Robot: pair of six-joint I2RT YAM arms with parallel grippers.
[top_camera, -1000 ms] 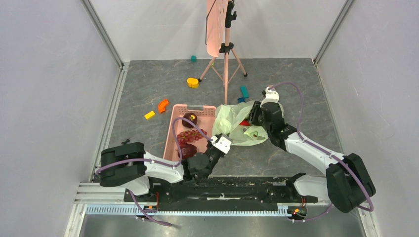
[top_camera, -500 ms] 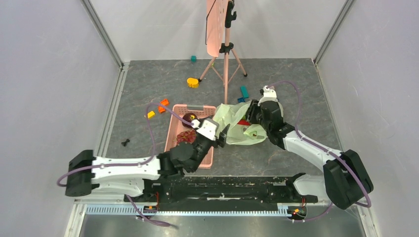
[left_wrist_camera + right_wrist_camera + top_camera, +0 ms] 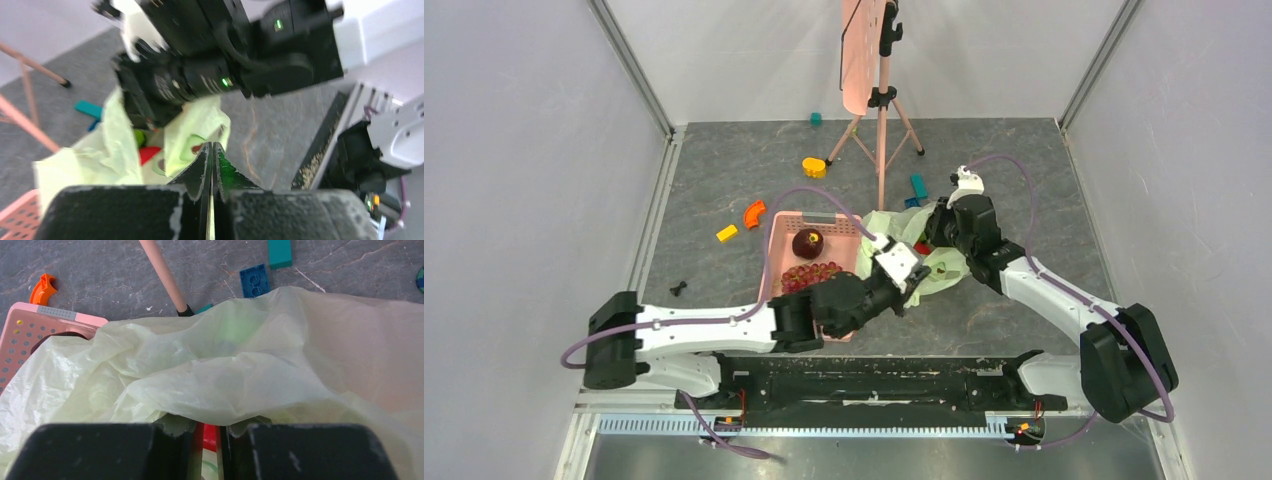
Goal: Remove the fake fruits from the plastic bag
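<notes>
The plastic bag (image 3: 894, 232) lies just right of the pink basket (image 3: 776, 262), with some fake fruits (image 3: 938, 269) inside (green and red show through). The left fingers (image 3: 199, 171), pressed shut, are in the air above the bag. The right fingers (image 3: 100, 450), narrowed onto film, grip its far edge.

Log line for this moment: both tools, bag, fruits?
left tool: shut, in the air above bag | right tool: shut on bag, far side | fruits: some inside bag | progress: some out, in basket

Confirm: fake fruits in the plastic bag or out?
Some in, some out. A green fake fruit and a red fake fruit show through the plastic bag; how many more, cannot tell.
</notes>
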